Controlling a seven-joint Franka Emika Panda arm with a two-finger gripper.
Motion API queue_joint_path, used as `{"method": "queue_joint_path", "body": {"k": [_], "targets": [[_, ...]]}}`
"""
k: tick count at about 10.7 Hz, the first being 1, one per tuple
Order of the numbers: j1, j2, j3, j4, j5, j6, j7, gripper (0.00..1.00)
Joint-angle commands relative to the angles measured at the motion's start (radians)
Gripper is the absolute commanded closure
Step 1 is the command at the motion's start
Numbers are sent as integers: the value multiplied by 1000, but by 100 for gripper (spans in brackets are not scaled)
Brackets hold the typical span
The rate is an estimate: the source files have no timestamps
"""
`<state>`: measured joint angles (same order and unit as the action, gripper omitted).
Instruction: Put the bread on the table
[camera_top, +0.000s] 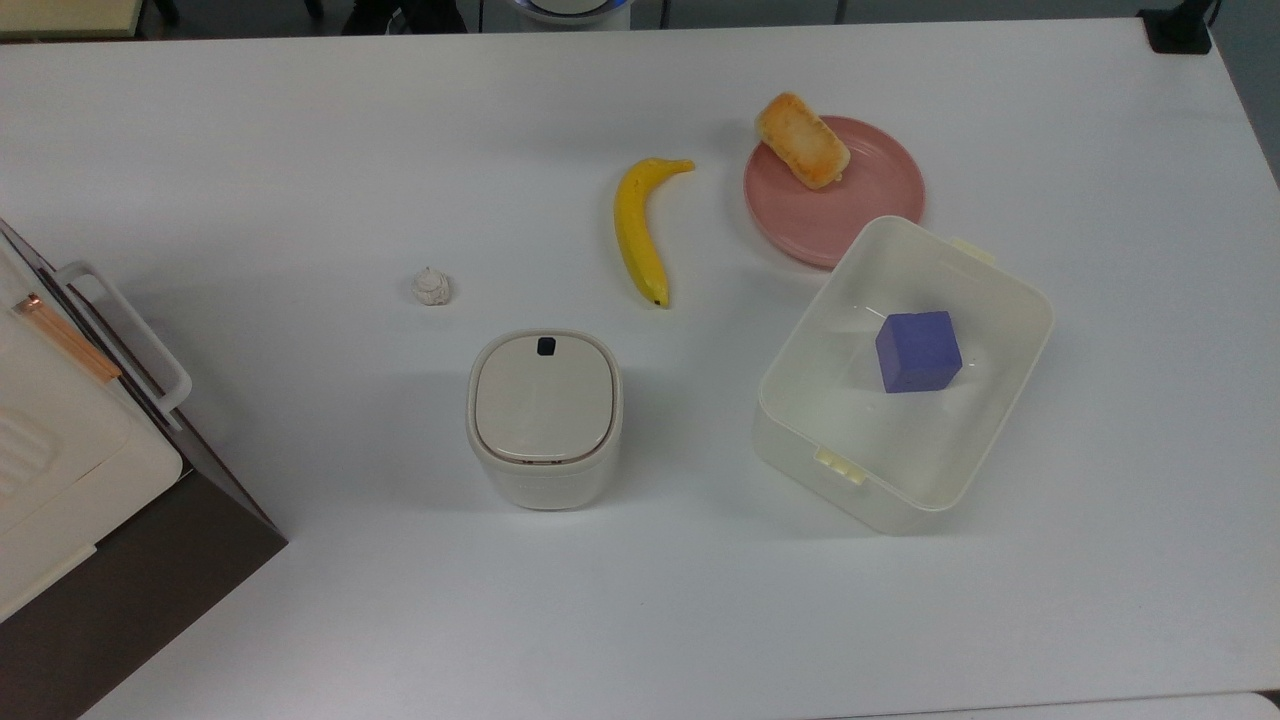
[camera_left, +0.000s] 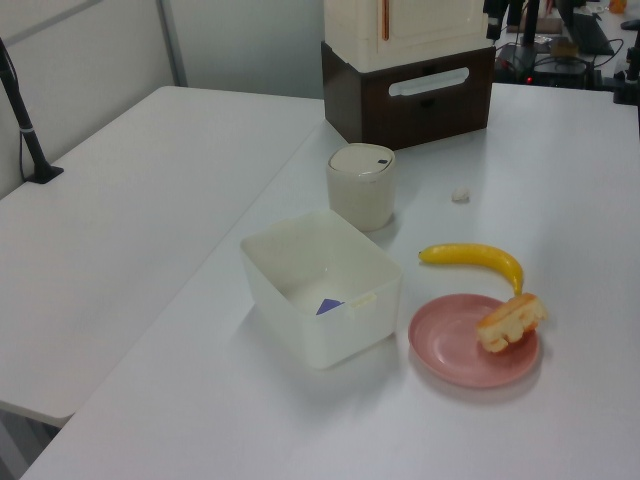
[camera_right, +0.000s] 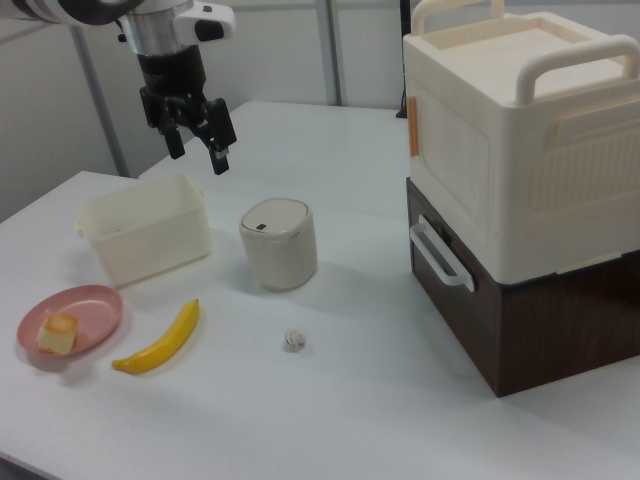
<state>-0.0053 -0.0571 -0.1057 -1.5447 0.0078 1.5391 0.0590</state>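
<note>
A large white table fills the scene, with a second white tabletop seen beside it in the left view. The pink plate is taken as the landmark. The bread is laid on the plate's rim, at the edge towards the top view's upper left, one end overhanging the rim above the table; in the left view the bread is seen on the plate's right part. A yellow banana is placed on the table near the plate, to the top view's left of it, apart from it. An open cream plastic box is set just beside the plate, at the top view's lower right, its rim overlapping the plate's edge in that view; a purple cube is held inside it. Farther from the plate, at the top view's lower left, a lidded cream canister is stood, and a small white lumpy ball is found beyond the banana. A cream-and-brown cabinet is seen well apart from the plate. In the right view the gripper is held in the air above the box, its fingers spread and nothing grasped between them.
</note>
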Motion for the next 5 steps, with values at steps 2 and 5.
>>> {"method": "queue_joint_path", "body": {"k": [2, 5], "targets": [[19, 14, 174, -101, -93, -11, -19, 0], [21, 78, 335, -161, -123, -10, -7, 0]]}}
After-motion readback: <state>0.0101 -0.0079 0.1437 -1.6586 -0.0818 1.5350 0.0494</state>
